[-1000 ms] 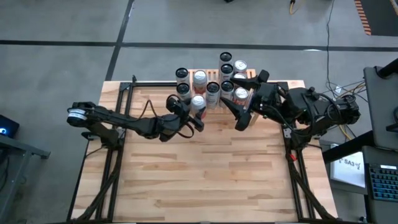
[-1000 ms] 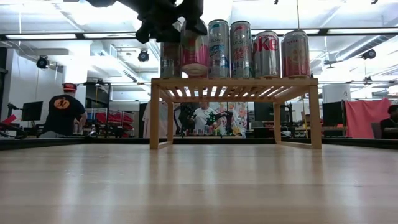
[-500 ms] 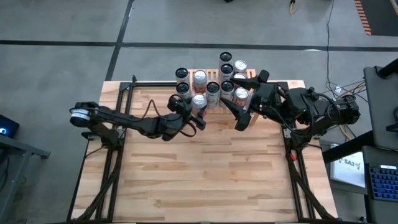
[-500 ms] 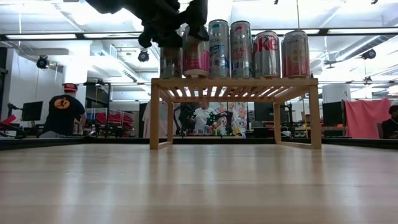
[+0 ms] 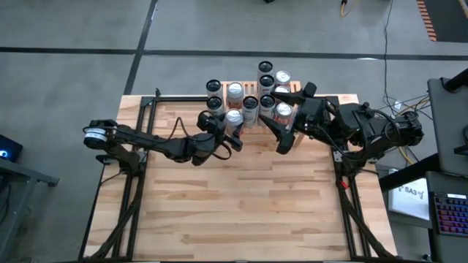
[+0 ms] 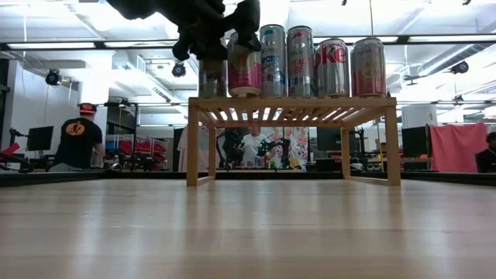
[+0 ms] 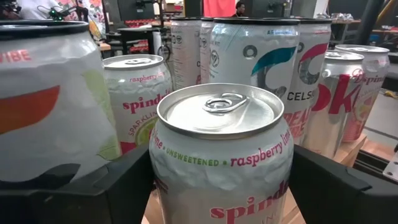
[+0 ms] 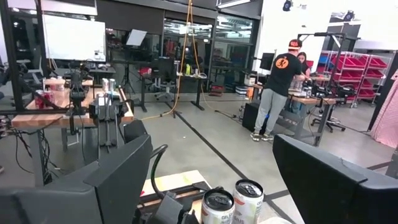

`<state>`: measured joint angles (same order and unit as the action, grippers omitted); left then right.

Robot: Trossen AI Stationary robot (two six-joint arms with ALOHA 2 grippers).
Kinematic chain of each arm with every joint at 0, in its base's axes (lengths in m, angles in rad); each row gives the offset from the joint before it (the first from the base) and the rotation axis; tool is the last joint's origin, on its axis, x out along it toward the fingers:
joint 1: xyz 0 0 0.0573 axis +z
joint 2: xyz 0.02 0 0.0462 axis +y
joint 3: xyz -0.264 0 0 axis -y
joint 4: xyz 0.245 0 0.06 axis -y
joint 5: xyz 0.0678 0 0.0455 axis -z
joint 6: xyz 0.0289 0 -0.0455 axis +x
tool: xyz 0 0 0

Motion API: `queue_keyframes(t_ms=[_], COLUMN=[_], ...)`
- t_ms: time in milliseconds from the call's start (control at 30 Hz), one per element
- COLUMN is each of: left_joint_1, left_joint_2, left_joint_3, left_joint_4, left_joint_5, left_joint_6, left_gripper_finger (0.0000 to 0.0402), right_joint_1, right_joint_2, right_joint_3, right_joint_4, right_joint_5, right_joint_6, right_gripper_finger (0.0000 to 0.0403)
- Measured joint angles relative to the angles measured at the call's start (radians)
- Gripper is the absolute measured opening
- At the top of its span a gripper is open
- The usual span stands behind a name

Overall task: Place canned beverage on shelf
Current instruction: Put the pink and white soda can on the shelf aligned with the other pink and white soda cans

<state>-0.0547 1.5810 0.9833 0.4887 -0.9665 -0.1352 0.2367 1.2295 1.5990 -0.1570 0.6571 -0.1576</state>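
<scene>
Several cans stand upright in a close cluster on the slatted top of the shelf, which sits at the far edge of the counter. The task's raspberry can, pink and white, stands upright on the shelf's front edge, near the left end of the shelf, with neighbouring cans just beside and behind it. The left claw sits around the upper part of this can; from its own wrist camera the can fills the space inside it, but whether the claw is clenched on the can or has released it cannot be told. Compared with a second ago, the left claw has shifted a little around the can, and in the low view a little less of the can's pink side now shows below it, while the can itself remains planted on the slats. From above, the left arm's rear joint has crept slightly toward the shelf. The right claw hangs released and spread wide over the right end of the shelf, grasping nothing, with can tops just beneath it; it has not moved over the same second. Beyond the shelf, far back in the room, a person in a dark shirt stands at a bench.
</scene>
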Motion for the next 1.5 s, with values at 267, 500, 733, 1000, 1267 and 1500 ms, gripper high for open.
queue_keyframes(t_ms=[267,500,733,1000,1267,1500], left_joint_1=[0.005,0.005,0.004,0.004,0.004,-0.018], left_joint_2=[0.000,0.000,-0.002,-0.003,-0.003,-0.003], left_joint_3=[0.001,0.001,0.011,0.058,0.092,0.164], left_joint_4=[0.007,0.001,-0.003,-0.003,-0.036,-0.116], left_joint_5=[-0.001,0.009,0.010,0.011,-0.002,-0.018], left_joint_6=[0.000,0.000,0.020,0.073,0.082,0.100], left_gripper_finger=[0.0327,0.0329,0.0329,0.0329,0.0329,0.0329], right_joint_1=[-0.004,-0.008,-0.008,-0.008,-0.008,-0.008], right_joint_2=[0.037,0.060,0.058,0.056,0.056,0.054], right_joint_3=[0.000,0.000,0.000,0.000,0.000,0.001], right_joint_4=[-0.035,-0.034,-0.033,-0.033,-0.033,-0.034], right_joint_5=[-0.001,-0.001,0.000,0.000,0.000,0.000], right_joint_6=[0.026,0.027,0.027,0.028,0.027,0.027], right_gripper_finger=[0.0327,0.0327,0.0327,0.0327,0.0327,0.0327])
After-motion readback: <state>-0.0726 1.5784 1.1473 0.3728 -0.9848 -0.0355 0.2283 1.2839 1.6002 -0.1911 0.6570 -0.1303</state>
